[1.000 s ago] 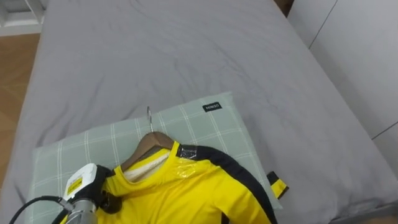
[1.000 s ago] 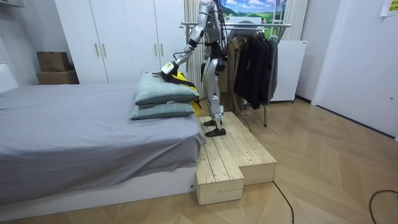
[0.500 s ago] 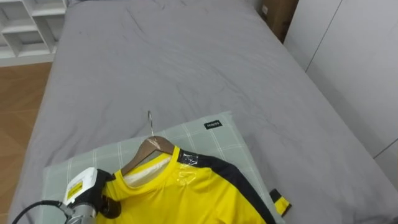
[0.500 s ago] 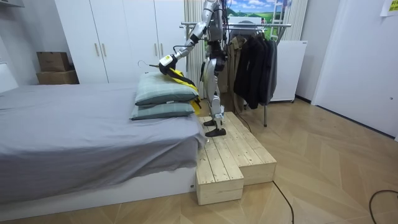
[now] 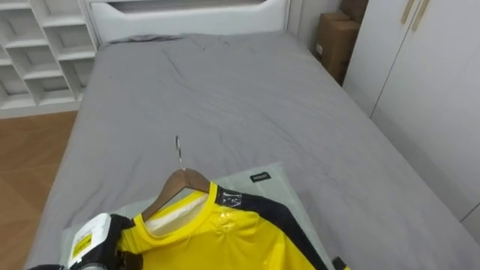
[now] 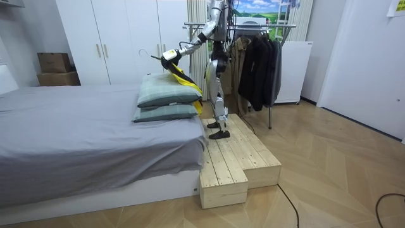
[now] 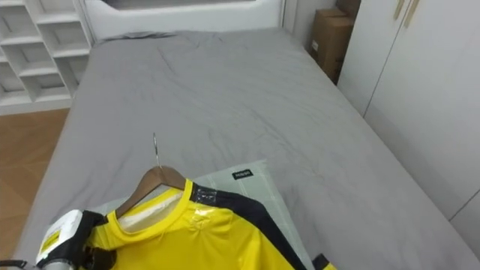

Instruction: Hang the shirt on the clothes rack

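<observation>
Left robot hand (image 5: 105, 234) by shirt (image 5: 217, 240); hook (image 5: 178, 150) away.

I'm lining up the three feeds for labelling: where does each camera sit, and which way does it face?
Left eye view: on the robot's head, looking down past the yellow shirt on its hanger along the grey bed; left hand lower left.
Right eye view: beside it, same aim, same hand.
Room view: off across the floor, side-on; robot, head out of frame, on a wooden platform, clothes rack behind.
All share: shirt, hanger, bed.
</observation>
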Available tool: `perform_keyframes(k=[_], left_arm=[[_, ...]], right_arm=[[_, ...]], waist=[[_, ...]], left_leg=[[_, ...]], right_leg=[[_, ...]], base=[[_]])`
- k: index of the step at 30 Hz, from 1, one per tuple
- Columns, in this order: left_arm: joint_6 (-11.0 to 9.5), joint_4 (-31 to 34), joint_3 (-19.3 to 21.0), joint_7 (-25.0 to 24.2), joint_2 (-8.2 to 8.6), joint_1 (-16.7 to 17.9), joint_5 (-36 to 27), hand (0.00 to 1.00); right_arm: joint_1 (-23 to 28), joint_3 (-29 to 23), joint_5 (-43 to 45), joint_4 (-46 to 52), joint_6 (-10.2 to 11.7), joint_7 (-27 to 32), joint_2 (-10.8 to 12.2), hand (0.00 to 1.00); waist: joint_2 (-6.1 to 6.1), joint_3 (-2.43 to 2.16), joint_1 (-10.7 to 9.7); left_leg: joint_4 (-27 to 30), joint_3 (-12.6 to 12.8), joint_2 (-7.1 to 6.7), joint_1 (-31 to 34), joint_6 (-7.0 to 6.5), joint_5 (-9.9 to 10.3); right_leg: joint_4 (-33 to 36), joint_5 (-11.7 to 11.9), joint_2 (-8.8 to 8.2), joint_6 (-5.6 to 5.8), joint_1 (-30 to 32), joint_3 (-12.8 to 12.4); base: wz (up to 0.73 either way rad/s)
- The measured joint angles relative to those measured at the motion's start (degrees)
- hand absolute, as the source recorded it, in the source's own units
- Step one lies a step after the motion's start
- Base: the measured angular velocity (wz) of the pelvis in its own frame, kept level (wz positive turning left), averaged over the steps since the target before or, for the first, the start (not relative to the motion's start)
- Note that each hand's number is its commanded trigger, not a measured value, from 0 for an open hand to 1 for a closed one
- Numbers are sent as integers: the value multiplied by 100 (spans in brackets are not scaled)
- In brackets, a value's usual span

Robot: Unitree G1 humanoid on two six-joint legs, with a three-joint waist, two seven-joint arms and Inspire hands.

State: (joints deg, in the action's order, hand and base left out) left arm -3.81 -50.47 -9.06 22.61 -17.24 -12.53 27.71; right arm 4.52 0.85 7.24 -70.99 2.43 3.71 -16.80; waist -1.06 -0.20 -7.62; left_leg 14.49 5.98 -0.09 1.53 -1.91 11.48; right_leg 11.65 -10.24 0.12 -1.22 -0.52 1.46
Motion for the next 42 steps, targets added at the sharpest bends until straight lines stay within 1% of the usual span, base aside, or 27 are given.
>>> perform_keyframes(k=[2,3,4,5,6,7,8,9,10,13,14,16,18,22,23,25,28,30,33,35,37,39,40,42], left_arm=[[-1,48,1,69,-39,1,1,100],[-2,116,1,95,-62,5,-1,100],[-43,188,0,150,-99,36,-5,100],[-59,248,1,178,-127,65,-5,100],[-59,460,1,180,-189,145,-1,100],[-58,820,5,180,-266,262,10,100],[-61,1024,5,180,-314,347,14,100],[-94,1290,4,182,-380,457,13,100],[-103,1443,5,184,-402,498,12,100],[-105,1578,11,182,-405,579,6,100],[-98,1715,32,166,-410,650,18,100],[-99,1888,38,156,-427,727,45,100],[-101,1972,37,143,-426,741,124,100],[-110,2237,113,122,-422,752,210,100],[-128,2239,114,122,-421,752,205,100],[-141,2238,128,73,-388,747,205,100],[-137,2238,167,-8,-351,747,201,100],[-119,2240,201,-96,-352,747,202,100],[-95,2310,220,-211,-358,747,294,100],[-78,2403,217,-309,-360,747,362,100],[-68,2462,209,-349,-357,747,435,100],[-47,2529,199,-355,-355,747,435,100],[-35,2571,200,-366,-356,747,455,100],[-35,2622,201,-422,-356,747,466,100]], right_arm=[[8,-83,354,189,-8,147,-70,0],[5,-242,521,359,-5,240,-84,0],[-13,-280,666,540,0,383,-101,0],[-24,-283,727,657,1,450,-110,0],[-38,-407,942,869,17,559,-118,0],[-40,-617,1263,1198,0,663,-130,0],[-27,-706,1428,1407,1,726,-148,0],[-7,-841,1680,1769,34,912,-197,0],[-23,-972,1896,2007,79,1116,-221,0],[-20,-1084,2294,2480,131,1339,-228,0],[-8,-1110,2467,2790,133,1401,-228,0],[-22,-1113,2738,3423,158,1515,-254,0],[-23,-1113,3025,3794,212,1627,-330,0],[-21,-1126,3663,4902,216,1674,-342,0],[-21,-1116,3737,5031,229,1692,-346,0],[-58,-1107,4056,5412,271,1744,-356,0],[-125,-1084,4284,5526,294,1731,-365,0],[-124,-1051,4285,5674,250,1692,-366,0],[-127,-1038,4455,6186,170,1661,-379,0],[-148,-967,4523,6490,171,1667,-438,0],[-293,-759,4587,6650,172,1665,-554,0],[-423,-602,4625,6753,155,1638,-608,0],[-538,-490,4650,6795,134,1573,-642,0],[-668,-360,4658,6884,130,1427,-708,0]], waist=[[-34,3,-1],[-75,-4,4],[-123,-20,11],[-152,-7,13],[-205,-16,2],[-235,-13,12],[-238,-10,12],[-233,-12,7],[-236,-9,9],[-234,-10,19],[-230,-7,25],[-230,-6,35],[-235,-2,26],[-241,10,45],[-241,10,52],[-248,30,160],[-274,63,201],[-268,65,288],[-258,62,355],[-253,64,366],[-239,66,354],[-229,70,351],[-224,73,404],[-216,76,438]], left_leg=[[-10,1,1,-53,0,0],[-53,3,0,-114,0,0],[-99,2,-3,-169,2,-10],[-108,3,-2,-202,5,-13],[-112,0,3,-220,6,-13],[-116,0,5,-208,11,-17],[-128,0,3,-208,11,-25],[-151,-2,0,-225,7,-39],[-176,-6,-5,-271,4,-50],[-202,-17,-9,-340,5,-51],[-226,-13,-11,-341,5,-51],[-267,-4,-13,-361,12,-61],[-271,-7,-16,-393,12,-61],[-277,-2,-25,-417,11,-60],[-276,-2,-25,-428,11,-60],[-283,15,-21,-475,12,-60],[-334,0,-22,-477,14,-57],[-339,3,-24,-447,13,-56],[-335,0,-25,-396,13,-57],[-326,-19,-29,-391,14,-57],[-317,-56,-36,-431,13,-57],[-318,-68,-41,-429,13,-57],[-319,-52,-39,-425,13,-57],[-319,-37,-34,-426,13,-57]], right_leg=[[-3,0,3,0,-43,0],[-6,0,4,1,-77,0],[-8,0,2,1,-111,4],[-9,0,3,1,-143,9],[-20,0,9,1,-149,15],[-25,4,13,-2,-159,11],[-32,11,12,-3,-158,10],[-82,36,11,-1,-192,9],[-121,53,9,2,-240,8],[-113,52,9,2,-267,15],[-110,52,8,2,-250,12],[-102,52,4,1,-256,15],[-119,52,-1,1,-281,22],[-194,51,-4,3,-351,-43],[-192,51,-3,3,-363,-50],[-189,51,6,3,-351,-104],[-196,50,9,3,-334,-84],[-191,50,7,4,-319,-83],[-185,50,6,3,-273,-82],[-189,51,0,3,-300,-55],[-191,51,-6,3,-363,-14],[-184,51,-9,3,-356,-13],[-182,51,-6,3,-342,-39],[-187,51,-3,3,-340,-41]], base=[[0],[-4],[-5],[0],[0],[0],[0],[0],[4],[1],[-3],[-2],[0],[-5],[-7],[-11],[1],[0],[0],[7],[9],[3],[-6],[-4]])
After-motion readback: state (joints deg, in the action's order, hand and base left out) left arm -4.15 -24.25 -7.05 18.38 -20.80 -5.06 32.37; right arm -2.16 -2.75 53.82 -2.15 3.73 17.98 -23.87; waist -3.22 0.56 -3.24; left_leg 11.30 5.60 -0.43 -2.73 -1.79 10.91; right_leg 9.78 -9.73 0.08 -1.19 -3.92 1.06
